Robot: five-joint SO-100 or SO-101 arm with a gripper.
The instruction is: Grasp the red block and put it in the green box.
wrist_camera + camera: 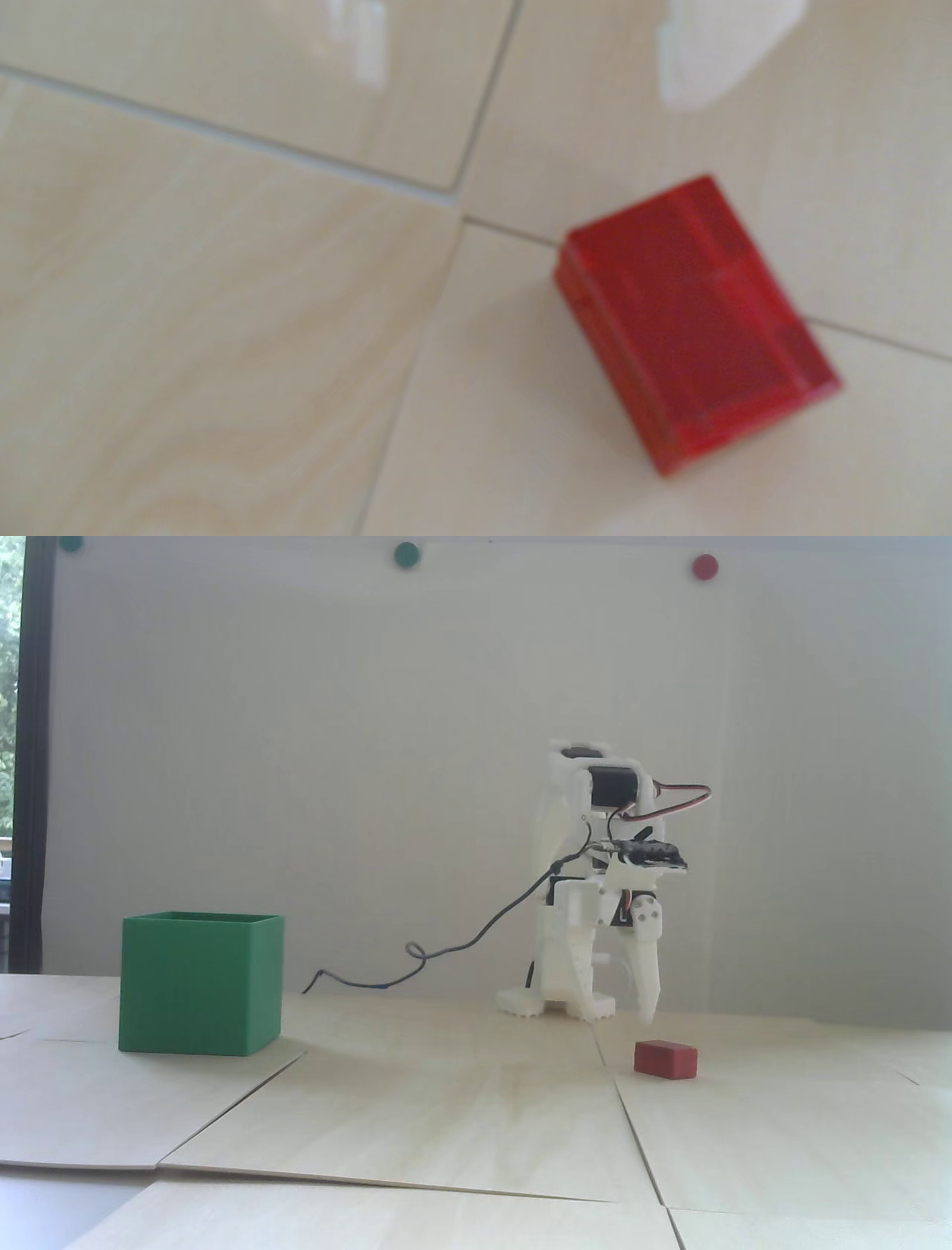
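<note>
- Here, in the fixed view, the white plastic arm [587, 885] stands at the back of the pale wood-panel table [446, 1116], bent over with its jaws pointing down.
- Jaws [621, 1012]: spread well apart, nothing between them. One finger [649, 982] hangs just above the table; the other tip sits lower left, near the arm's base.
- Small dull-red rectangular block [666, 1059]: lies flat on the table, just below and slightly right of the hanging finger, not touching it. Free of the jaws.
- Wrist view, blurred: the same red block [695, 324] sits lower right, skewed to the frame, across a panel seam. Two white fingertips show at the top edge, one at top right [721, 51], one fainter at top centre; the block lies below the right one, apart from both.
- Large matte green open-topped box [201, 984]: on the table at far left in the fixed view, well apart from block and arm.
- Thin dark cable [476, 930] trails from the arm down to the table toward the box.
</note>
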